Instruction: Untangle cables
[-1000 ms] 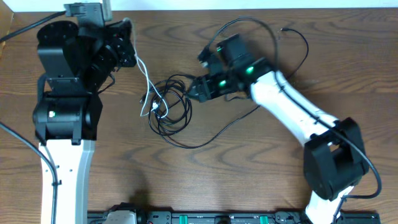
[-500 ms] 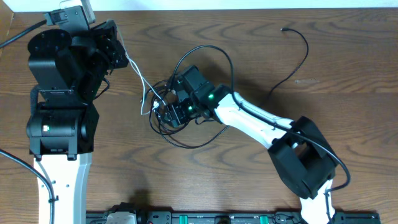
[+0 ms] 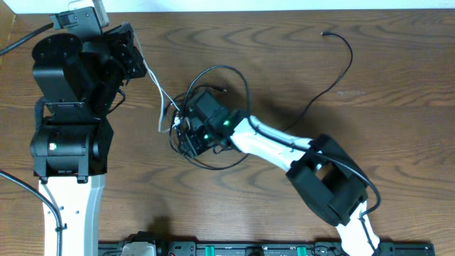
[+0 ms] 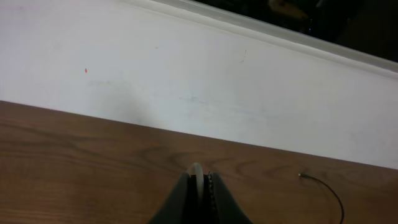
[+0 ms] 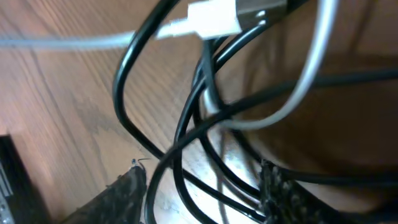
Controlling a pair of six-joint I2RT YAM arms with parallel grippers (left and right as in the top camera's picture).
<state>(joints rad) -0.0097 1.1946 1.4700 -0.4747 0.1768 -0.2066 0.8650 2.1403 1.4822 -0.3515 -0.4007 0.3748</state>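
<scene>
White cable clenched in left gripper, taut toward up-left, probably to draw it free | black cables bunched mid-table, white one threaded through | right gripper released, jaws astride black strands, likely to pin them against the pull.

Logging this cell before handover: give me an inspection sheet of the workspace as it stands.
Surface: dark wooden table.
Job's things: black cables tangled at centre; white cable runs from the tangle to the left gripper.
Clutter: nothing seen.
Grippers: left gripper shut on white cable; right gripper open, astride black strands.
Cables: tangled black cable's free end runs out to upper right.
Surroundings: white wall beyond table; equipment rail at near edge.
</scene>
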